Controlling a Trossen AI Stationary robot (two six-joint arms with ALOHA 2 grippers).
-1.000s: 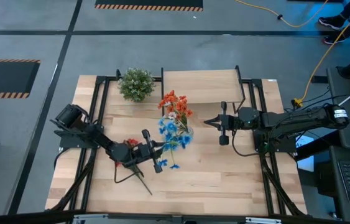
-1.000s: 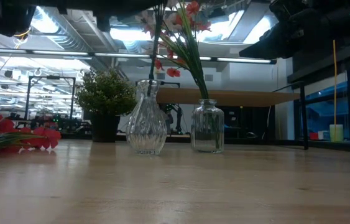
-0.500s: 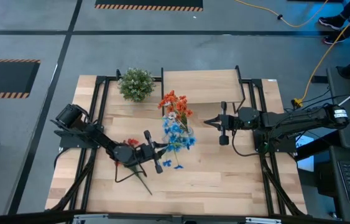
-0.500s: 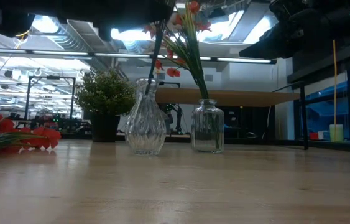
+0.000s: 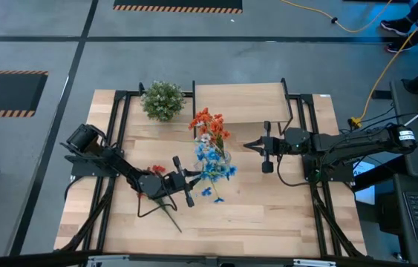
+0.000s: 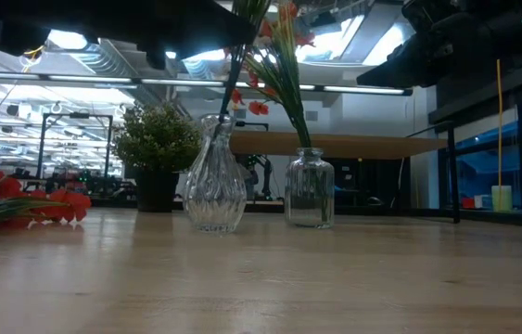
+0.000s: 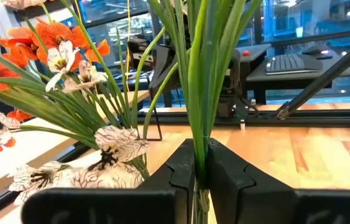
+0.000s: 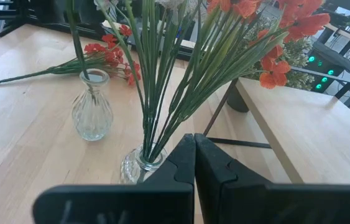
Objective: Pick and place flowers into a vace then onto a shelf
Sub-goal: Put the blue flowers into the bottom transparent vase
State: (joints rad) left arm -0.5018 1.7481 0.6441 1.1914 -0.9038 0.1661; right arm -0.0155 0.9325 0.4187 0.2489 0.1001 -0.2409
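Note:
My left gripper [image 5: 188, 182] is shut on the blue spray [image 5: 212, 167], whose blossoms cover the fluted glass vase [image 6: 214, 186] in the high view. The spray's stem [image 8: 75, 37] runs down into that vase's mouth. A round glass jar [image 6: 309, 188] beside it holds a red-orange and a pale spray [image 5: 209, 126]. Another red-orange spray [image 5: 158, 172] lies flat on the table by my left arm. My right gripper [image 5: 252, 146] hovers shut, right of the jar and clear of it. My left gripper pinches the blue spray's green stem [image 7: 198, 146] between its two fingers [image 7: 181, 171], below the leaves. The fingers come level from the table's left and lie across the stem. The spray stands nearly upright, its lower end inside the fluted vase's neck [image 6: 222, 125].
A bushy potted plant [image 5: 162, 100] stands at the far left. The light-wood shelf [image 5: 242, 104] on black legs spans the far edge behind the vases. Black frame rails [image 5: 112, 148] run along both sides. The near half of the tabletop [image 5: 253, 215] is bare wood but for the red-orange spray lying at its left.
My left gripper has sunk a little, and the blue spray has tipped, its blossoms drifting toward the near edge while the stem stays in the vase mouth. In the low view the fluted vase has slid slightly leftward. My right arm has kept still.

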